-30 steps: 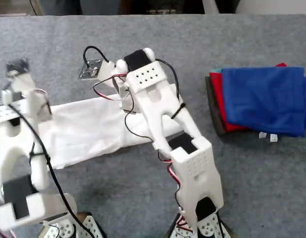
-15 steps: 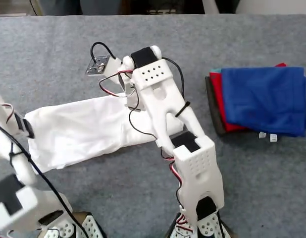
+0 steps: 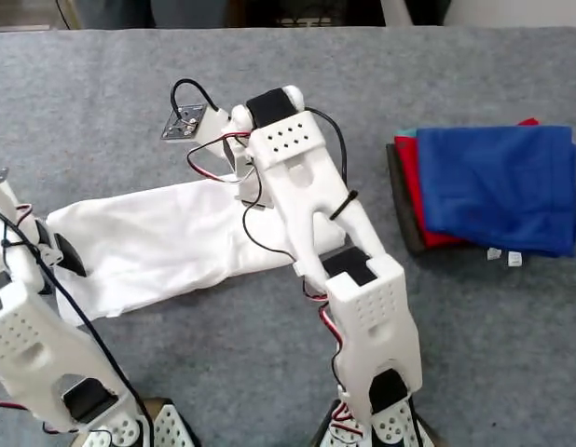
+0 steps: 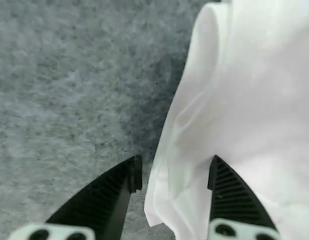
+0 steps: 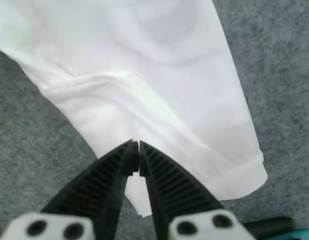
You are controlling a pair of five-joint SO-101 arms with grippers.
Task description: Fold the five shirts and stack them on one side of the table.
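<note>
It looks like a robotics lab bench: a table (image 3: 474,354) covered in grey felt, with two white plastic arms (image 3: 307,200) (image 3: 32,340) trailing bare red and black wires (image 3: 202,174), based at the table's near edge.

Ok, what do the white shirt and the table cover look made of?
White shirt: thin matte cloth, probably cotton; it lies in soft creases and shows a stitched hem. Table cover: grey felt or low-pile carpet; fuzzy, mottled surface.

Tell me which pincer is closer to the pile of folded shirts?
Right. The right pincer is over the white shirt, partway toward the pile; the left pincer is at the shirt's far end.
</note>
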